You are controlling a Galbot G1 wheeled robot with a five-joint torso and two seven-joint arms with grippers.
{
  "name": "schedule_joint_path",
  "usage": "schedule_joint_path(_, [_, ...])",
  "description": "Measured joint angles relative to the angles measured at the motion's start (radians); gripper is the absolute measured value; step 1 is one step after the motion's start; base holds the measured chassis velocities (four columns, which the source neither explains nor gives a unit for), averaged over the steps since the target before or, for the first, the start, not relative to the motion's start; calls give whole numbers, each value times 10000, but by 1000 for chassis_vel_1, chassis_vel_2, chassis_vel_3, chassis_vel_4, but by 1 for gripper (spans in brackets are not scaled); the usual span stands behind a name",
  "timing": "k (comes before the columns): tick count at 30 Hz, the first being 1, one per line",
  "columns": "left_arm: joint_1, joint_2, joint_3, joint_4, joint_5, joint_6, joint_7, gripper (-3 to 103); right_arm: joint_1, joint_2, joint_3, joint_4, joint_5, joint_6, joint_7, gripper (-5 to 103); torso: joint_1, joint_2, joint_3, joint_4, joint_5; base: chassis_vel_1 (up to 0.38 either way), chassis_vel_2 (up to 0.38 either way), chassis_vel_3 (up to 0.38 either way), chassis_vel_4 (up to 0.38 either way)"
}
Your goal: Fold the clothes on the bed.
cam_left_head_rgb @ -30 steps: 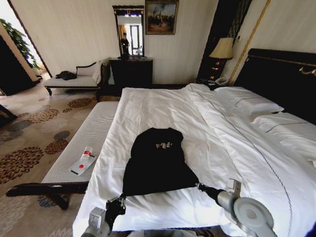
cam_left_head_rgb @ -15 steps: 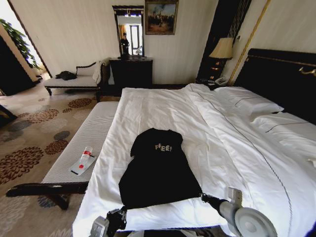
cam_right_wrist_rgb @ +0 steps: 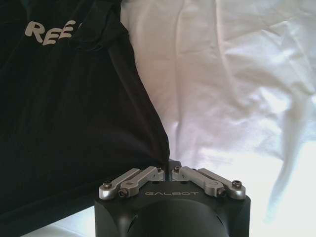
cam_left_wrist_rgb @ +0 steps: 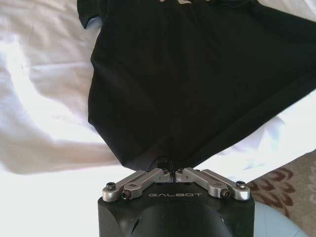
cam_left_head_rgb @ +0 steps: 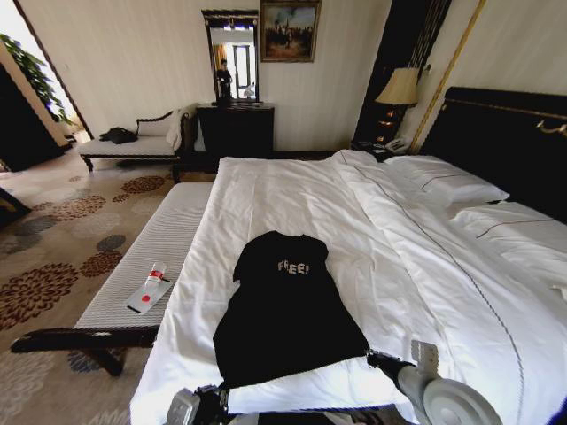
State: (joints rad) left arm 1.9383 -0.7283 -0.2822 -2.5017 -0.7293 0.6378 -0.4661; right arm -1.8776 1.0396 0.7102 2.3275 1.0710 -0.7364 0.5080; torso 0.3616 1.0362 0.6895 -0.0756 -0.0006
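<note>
Left wrist view has the left gripper [cam_left_wrist_rgb: 171, 174] pinched tight on one hem corner of the black T-shirt [cam_left_wrist_rgb: 197, 84], cloth fanning away from its tips, while the right gripper [cam_right_wrist_rgb: 168, 170] clamps the other corner. A thin pinch (little cloth between the tips) could slip under tension, dropping a corner. Both arms sit low at the near edge of the bed [cam_left_head_rgb: 292, 190], forearms angled inward, the shirt spread flat beyond them.

The bed [cam_left_head_rgb: 425, 266], covered by a white duvet with white pillows [cam_left_head_rgb: 447, 186] near the dark headboard, carries a black T-shirt [cam_left_head_rgb: 283, 310] lying flat near its foot, "FREE" lettering facing up.
</note>
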Motion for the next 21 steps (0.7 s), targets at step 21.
schedule_joint_path(21, [-1215,-1002,1508,424,1309,44,288,0,458,175,-321,-717,-4,12,46,2,0,0,-1,1,1,0,0,0,0])
